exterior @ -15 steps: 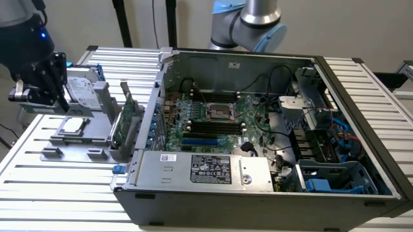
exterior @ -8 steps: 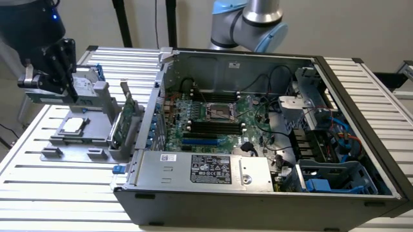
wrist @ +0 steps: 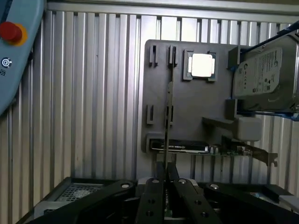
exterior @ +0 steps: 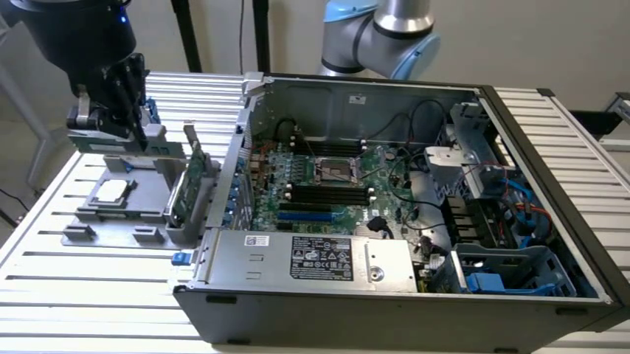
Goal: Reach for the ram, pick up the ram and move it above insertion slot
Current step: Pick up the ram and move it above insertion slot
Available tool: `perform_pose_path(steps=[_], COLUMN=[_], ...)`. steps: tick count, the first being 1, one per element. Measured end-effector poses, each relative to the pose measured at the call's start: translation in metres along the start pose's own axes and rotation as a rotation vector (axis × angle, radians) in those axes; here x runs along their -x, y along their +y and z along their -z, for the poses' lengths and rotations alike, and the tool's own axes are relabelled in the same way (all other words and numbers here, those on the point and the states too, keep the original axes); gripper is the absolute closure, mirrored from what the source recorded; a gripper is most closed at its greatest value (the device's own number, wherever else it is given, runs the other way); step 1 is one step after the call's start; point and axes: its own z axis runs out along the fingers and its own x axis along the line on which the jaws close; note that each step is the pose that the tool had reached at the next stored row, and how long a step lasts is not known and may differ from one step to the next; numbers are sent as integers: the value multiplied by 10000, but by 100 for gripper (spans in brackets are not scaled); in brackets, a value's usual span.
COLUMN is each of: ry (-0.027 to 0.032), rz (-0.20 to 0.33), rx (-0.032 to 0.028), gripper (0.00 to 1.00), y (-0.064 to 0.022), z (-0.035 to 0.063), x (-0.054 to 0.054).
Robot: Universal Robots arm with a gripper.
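Green is barely showing on the ram (wrist: 168, 116) right now, because the wrist cam is looking at it dead edge-on. All I'm getting is a thin dark sliver running straight out from the fingertips, so I can't make out any chips or contacts. In the exterior view I can't really pick it out under the black gripper (exterior: 133, 129) at all.

More stuff I'm only half seeing: the hard drive (wrist: 264, 77) is getting cut off at the frame edge, and a light blue device with a red button (wrist: 11, 32) is poking into the corner. The far part of the arm is running out of the exterior shot too.

As for where the ram is, it's sitting in the claw, hanging over the gray fixture tray (wrist: 196, 107). It's lining up with the tray's narrow holder clips, with the CPU (wrist: 202, 64) just beside that line. The expansion card (wrist: 205, 149) is standing upright at the tray's end next to the computer case.

The gripper (wrist: 166, 170) is pinching narrow, both fingers (wrist: 154, 191) closing in on the stick with no gap that I can see.

Pose-wise, the wrist is pointing pretty much straight down over the tray (exterior: 108, 221) at the exterior view's left. It's sitting to the left of the upright expansion card (exterior: 187, 177) and well apart from the motherboard (exterior: 325, 184) inside the open computer case (exterior: 394, 310).
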Motion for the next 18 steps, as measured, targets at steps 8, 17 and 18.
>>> perform_pose_path(steps=[8,17,18], ry=[-213,-445,-464], rz=[9,18,18], rx=[-5,-11,-11], gripper=[86,86,86], y=[-360,-769,-813], z=[47,100,104], x=[-4,-8,-8])
